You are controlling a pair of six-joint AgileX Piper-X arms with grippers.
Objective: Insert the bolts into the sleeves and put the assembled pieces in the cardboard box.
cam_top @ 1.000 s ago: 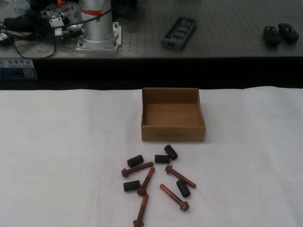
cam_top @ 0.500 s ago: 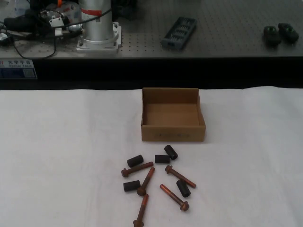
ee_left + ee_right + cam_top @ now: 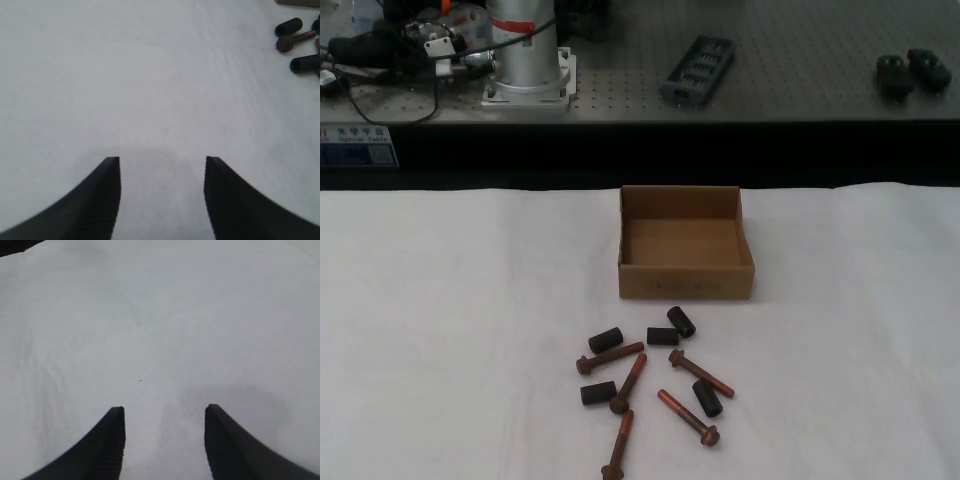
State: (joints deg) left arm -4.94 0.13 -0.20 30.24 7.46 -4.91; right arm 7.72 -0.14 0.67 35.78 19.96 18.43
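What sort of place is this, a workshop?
Probably a research lab: behind the white-covered bench stands a metal table drilled with a grid of holes, carrying cables and a metal column. The bolts, sleeves and cardboard box look laid out for a test.

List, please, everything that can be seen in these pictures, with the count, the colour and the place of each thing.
box: one, brown cardboard, open on top, on the cloth, beyond the small parts.
bolts: five, copper-coloured, lying loose in front of the box.
sleeves: five, black, scattered among the bolts.
cloth: one, white, covering the bench.
dark table: one, behind the cloth.
metal base: one, silver, on the dark table, far left.
case: one, dark, ribbed, on the dark table.
knobs: two, dark, on the dark table, far right.
left gripper: black, open, over bare cloth.
right gripper: black, open, over bare cloth.
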